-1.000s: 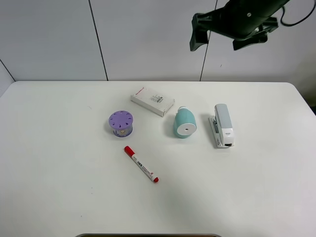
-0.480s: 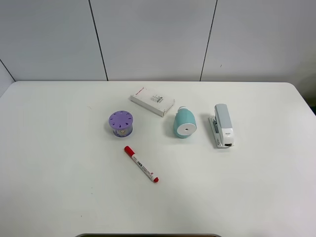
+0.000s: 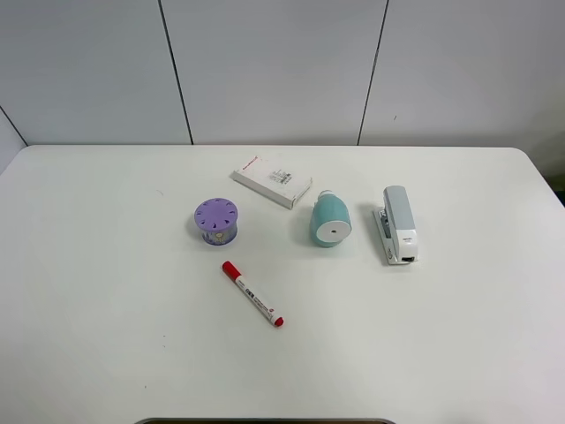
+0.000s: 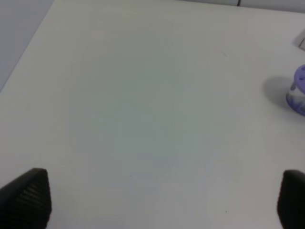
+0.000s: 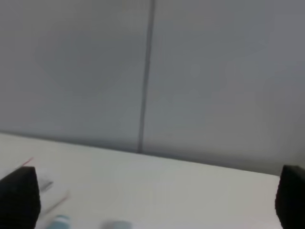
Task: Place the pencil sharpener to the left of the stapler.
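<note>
The mint-teal pencil sharpener (image 3: pixel 329 221) lies on the white table (image 3: pixel 106 291), its flat white round face turned toward the front edge. Just to its right lies the long grey-and-white stapler (image 3: pixel 397 224), a small gap between them. Neither arm shows in the exterior high view. My left gripper (image 4: pixel 159 200) is open above bare table, its dark fingertips (image 4: pixel 28 196) spread wide. My right gripper (image 5: pixel 155 198) is open too, held high and facing the wall. In its blurred view the sharpener (image 5: pixel 59 221) and stapler (image 5: pixel 116 223) barely show at the picture's edge.
A purple round holed container (image 3: pixel 216 220) stands left of the sharpener, and it also appears in the left wrist view (image 4: pixel 298 90). A flat white box (image 3: pixel 272 180) lies behind them. A red-capped marker (image 3: pixel 252 294) lies in front. Grey wall panels back the table.
One second ago the right arm hung dark at the top right of the exterior high view; it has since left that view. The objects on the table have not moved.
</note>
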`<act>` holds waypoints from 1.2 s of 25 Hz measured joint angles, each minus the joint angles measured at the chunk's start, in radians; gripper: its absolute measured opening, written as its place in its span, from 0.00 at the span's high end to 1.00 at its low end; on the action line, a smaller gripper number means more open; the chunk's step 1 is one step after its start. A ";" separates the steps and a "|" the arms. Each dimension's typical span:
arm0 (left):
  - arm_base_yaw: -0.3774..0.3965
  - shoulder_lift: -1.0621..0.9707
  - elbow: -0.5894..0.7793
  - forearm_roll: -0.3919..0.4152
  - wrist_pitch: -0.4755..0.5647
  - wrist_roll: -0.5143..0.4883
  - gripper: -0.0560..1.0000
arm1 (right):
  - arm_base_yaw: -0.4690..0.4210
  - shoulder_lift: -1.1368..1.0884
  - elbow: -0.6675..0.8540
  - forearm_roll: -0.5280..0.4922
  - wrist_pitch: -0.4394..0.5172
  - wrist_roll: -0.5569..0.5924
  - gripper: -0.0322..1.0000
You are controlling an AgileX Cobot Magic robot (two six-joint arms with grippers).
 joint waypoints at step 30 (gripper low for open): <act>0.000 0.000 0.000 0.000 0.000 0.000 0.04 | -0.372 -0.689 0.656 0.163 0.130 -0.151 0.01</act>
